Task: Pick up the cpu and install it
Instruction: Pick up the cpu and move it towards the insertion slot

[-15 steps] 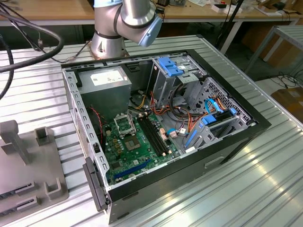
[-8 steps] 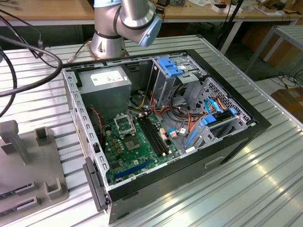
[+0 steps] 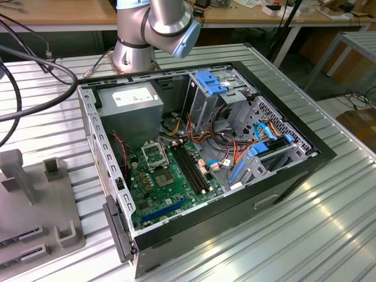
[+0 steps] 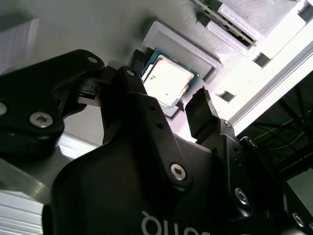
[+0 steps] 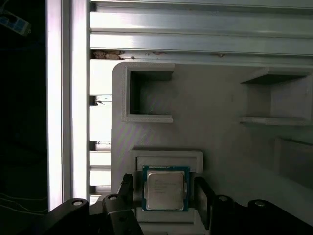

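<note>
Squarely astride the chip: claw spread over the cpu in its tray

The ribbed silver aluminium desk [image 3: 329, 235] fills much of the exterior view. On it lies a black tower computer case [image 3: 288, 179], its side panel off and its inside facing up. Behind the case stands the silver-and-blue base of the robot arm [image 3: 141, 35]. At the exterior view's left, beside the case, sits a light grey moulded plastic fixture tray [image 3: 29, 217] with raised blocks and slots.

Inside the case, a big grey box-shaped power supply [image 3: 132, 114] fills the corner nearest the arm. Next to it lies the green motherboard [image 3: 170, 188], which bears a hollow silver metal socket frame [image 3: 153, 154] just beside the power supply. Blue plastic drive brackets [image 3: 212, 82] sit in the metal bays at the far side.

In both wrist views the black two-fingered claw [image 5: 164, 192] [image 4: 167, 83] hangs over the tray [image 5: 220, 147]. Its fingers [image 5: 201, 193] are spread, one on each side of the chip, with a narrow strip of tray showing between each finger and the chip's edge; the claw grips nothing.

The cpu [image 5: 165, 190] [image 4: 166, 81], a small thin flat square chip with a silver-grey metal face and a green rim, lies flat in a shallow walled square recess of the tray, between the fingertips.
</note>
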`<state>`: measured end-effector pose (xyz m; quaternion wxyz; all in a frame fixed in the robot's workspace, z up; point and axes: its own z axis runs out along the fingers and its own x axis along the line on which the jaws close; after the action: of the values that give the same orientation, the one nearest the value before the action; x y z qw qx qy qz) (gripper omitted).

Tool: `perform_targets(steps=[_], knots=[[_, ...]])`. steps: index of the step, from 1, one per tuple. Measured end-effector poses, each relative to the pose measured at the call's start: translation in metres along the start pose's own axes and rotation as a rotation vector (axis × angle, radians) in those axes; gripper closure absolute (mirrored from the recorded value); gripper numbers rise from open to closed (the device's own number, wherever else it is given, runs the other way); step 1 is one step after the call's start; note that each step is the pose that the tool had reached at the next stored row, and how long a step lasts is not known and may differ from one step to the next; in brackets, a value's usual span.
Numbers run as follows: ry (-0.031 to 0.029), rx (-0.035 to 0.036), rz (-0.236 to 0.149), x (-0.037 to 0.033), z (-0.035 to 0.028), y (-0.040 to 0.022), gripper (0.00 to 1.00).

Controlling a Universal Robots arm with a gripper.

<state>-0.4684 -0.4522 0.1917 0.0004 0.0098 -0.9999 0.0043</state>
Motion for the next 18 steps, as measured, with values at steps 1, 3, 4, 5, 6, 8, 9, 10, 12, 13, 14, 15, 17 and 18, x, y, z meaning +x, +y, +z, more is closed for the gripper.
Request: perform_targets(steps=[1,3,4,5,6,8,9,10,12,13,14,15,17,18], knots=[[0.0000,-0.0001,0.000,0.0000,0.0003,0.0000,0.38],[0.0000,0.0000,0.000,-0.0001,0.0010,0.0000,0.38],[0.0000,0.0000,0.000,-0.0001,0.0014,0.0000,0.38],[0.0001,0.0002,0.001,-0.0002,0.0019,0.0000,0.38],[0.0001,0.0004,0.001,-0.0003,0.0020,0.0000,0.38],[-0.0002,0.0009,0.001,-0.0007,0.0022,0.0000,0.38],[-0.0001,0.0013,0.001,-0.0008,0.0021,0.0000,0.38],[0.0000,0.0015,0.001,-0.0009,0.0021,0.0000,0.38],[0.0000,0.0018,0.001,-0.0012,0.0021,0.0000,0.40],[0.0000,0.0018,0.001,-0.0013,0.0021,0.0000,0.47],[0.0001,0.0019,0.001,-0.0015,0.0020,0.0000,0.47],[0.0001,0.0019,0.001,-0.0015,0.0020,0.0000,0.47],[0.0000,0.0018,0.001,-0.0016,0.0021,0.0000,0.53],[0.0000,0.0018,0.001,-0.0016,0.0021,0.0000,0.53]])
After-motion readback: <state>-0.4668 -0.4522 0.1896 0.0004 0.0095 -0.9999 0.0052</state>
